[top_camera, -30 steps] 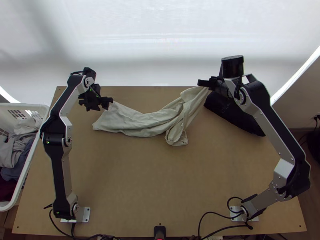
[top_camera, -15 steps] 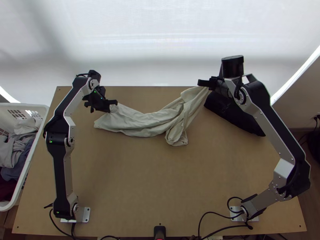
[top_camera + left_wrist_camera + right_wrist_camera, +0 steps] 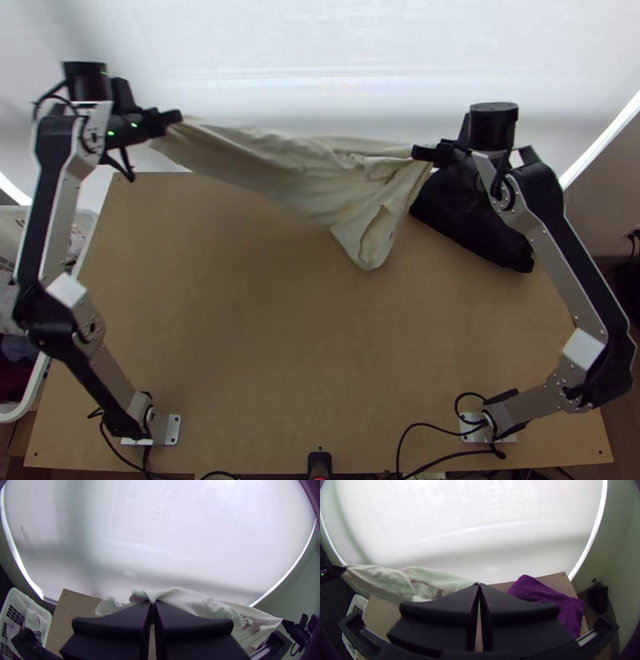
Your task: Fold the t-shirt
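The left gripper (image 3: 152, 602) and right gripper (image 3: 479, 585) pinch the shirt (image 3: 276, 166) between them. It hangs bunched; flattening and all folding seem left.

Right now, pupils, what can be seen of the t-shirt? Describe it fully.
The t-shirt is pale, thin-looking cloth, creased and bunched. It stretches between the left hand and the right hand, each shut on one end, over the far side of the table. A loose part droops near the right hand.

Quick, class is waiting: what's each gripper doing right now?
Left gripper: closed, holding one end of the pale t-shirt.
Right gripper: closed, holding its other end.
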Controlling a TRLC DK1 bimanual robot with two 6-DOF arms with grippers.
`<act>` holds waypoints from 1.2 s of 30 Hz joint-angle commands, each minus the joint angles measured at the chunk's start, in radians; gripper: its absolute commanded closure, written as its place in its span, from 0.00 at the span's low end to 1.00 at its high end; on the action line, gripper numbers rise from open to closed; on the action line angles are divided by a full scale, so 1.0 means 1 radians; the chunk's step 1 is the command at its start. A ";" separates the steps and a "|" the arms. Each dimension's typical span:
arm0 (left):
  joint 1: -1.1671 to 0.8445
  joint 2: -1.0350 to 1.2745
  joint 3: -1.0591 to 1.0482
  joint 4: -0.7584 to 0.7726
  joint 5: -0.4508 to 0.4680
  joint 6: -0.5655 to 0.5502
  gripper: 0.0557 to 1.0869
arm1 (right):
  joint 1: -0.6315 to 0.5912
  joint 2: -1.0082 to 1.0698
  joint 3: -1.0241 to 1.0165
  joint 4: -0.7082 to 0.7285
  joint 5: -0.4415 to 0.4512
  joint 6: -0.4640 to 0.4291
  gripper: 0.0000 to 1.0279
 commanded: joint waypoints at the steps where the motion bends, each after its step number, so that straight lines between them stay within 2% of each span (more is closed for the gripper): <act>1: 0.004 -0.074 -0.042 -0.045 -0.004 -0.032 0.96 | 0.001 -0.087 0.017 0.025 0.009 -0.025 0.97; 5: -0.001 -0.150 -0.116 -0.172 0.007 -0.027 0.96 | 0.006 -0.136 0.005 -0.011 -0.019 -0.033 0.97; 8: -0.002 -0.208 -0.263 -0.226 0.016 0.010 0.96 | 0.004 -0.158 -0.020 -0.038 -0.019 -0.036 0.97; 14: -0.076 -0.378 -0.743 -0.188 0.079 0.105 0.96 | -0.002 -0.176 -0.049 -0.051 -0.022 -0.042 0.97; 19: -0.151 -0.466 -1.053 -0.068 0.085 0.103 0.96 | -0.002 -0.176 -0.089 -0.053 -0.024 -0.054 0.97; 25: -0.239 -0.466 -1.242 -0.033 0.119 0.100 0.96 | 0.004 -0.193 -0.162 -0.053 -0.025 -0.053 0.97; 36: -0.383 -0.450 -1.345 -0.063 0.242 0.105 0.96 | 0.010 -0.201 -0.190 -0.045 -0.024 -0.043 0.97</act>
